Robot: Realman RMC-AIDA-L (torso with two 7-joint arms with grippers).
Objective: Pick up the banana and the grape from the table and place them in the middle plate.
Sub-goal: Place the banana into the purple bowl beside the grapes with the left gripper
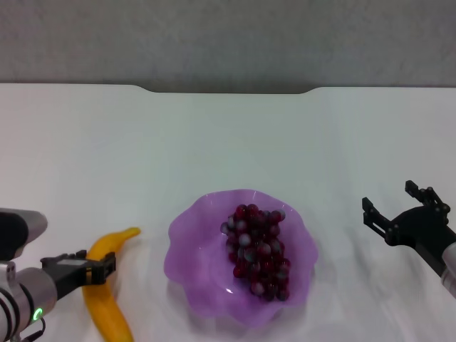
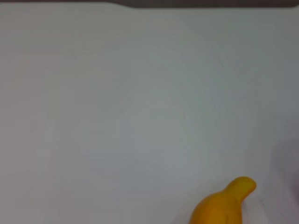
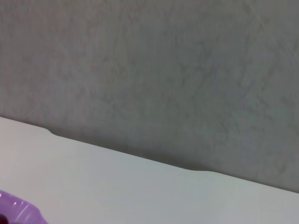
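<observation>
The yellow banana (image 1: 107,310) lies on the white table (image 1: 228,142) at the front left, left of the purple scalloped plate (image 1: 187,239). Its tip shows in the left wrist view (image 2: 229,205). The bunch of dark red grapes (image 1: 258,251) lies inside the plate. My left gripper (image 1: 78,265) is closed on the banana's middle, with one finger in front of the banana. My right gripper (image 1: 390,203) is open and empty, right of the plate. A bit of the plate's rim shows in the right wrist view (image 3: 18,210).
The table's notched far edge (image 1: 228,91) meets a grey wall (image 1: 228,35) behind it. Bare tabletop lies beyond the plate and on both sides.
</observation>
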